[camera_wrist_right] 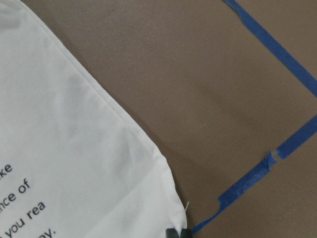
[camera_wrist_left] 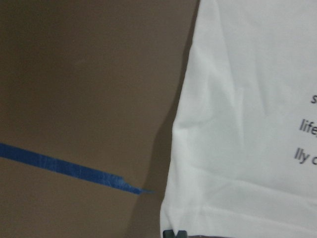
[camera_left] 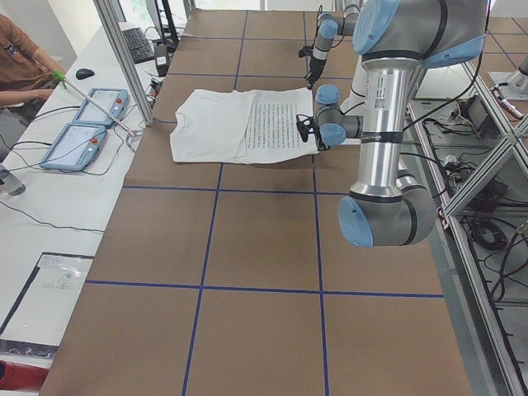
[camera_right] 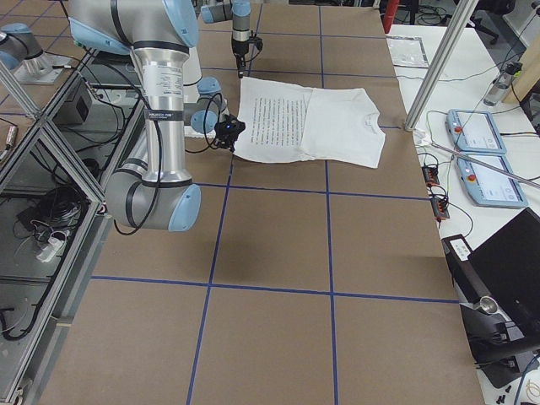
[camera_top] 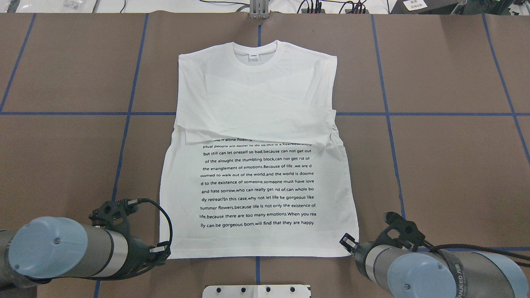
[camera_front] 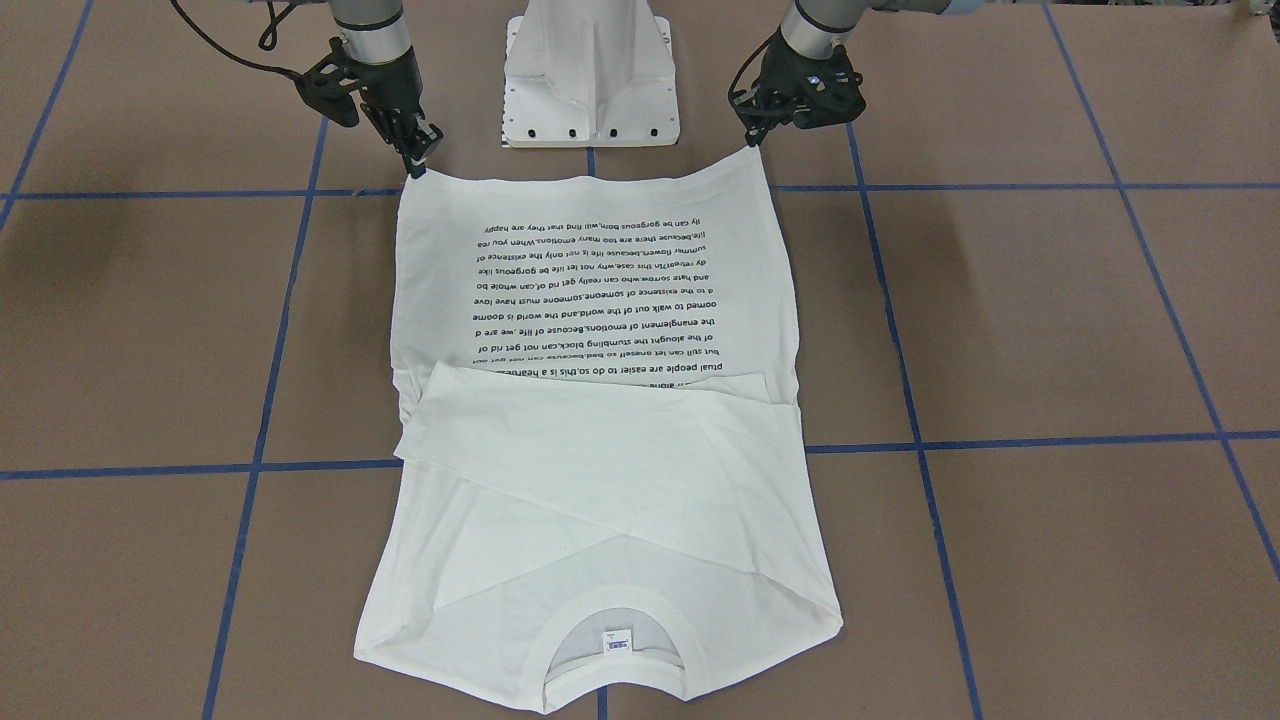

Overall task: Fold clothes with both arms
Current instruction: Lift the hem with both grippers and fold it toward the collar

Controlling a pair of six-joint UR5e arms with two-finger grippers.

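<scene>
The white long-sleeved T-shirt (camera_front: 600, 480) lies on the brown table, print side up. Both sleeves are folded across the chest (camera_top: 256, 107), and the collar (camera_top: 254, 56) points away from the robot. My left gripper (camera_front: 749, 142) sits at the hem corner on my left, its fingers closed on that corner (camera_wrist_left: 171, 225). At the opposite hem corner (camera_wrist_right: 171, 218) my right gripper (camera_front: 416, 170) is likewise shut. The hem (camera_top: 256, 252) is lifted off the table between them. The left gripper (camera_top: 162, 251) and right gripper (camera_top: 347, 242) also show in the overhead view.
The white pedestal base (camera_front: 590, 80) stands just behind the hem, between the arms. Blue tape lines (camera_front: 1000, 440) grid the table. Teach pendants (camera_left: 82, 124) and a seated person (camera_left: 21, 66) are beyond the table's far side, past aluminium posts (camera_left: 124, 58).
</scene>
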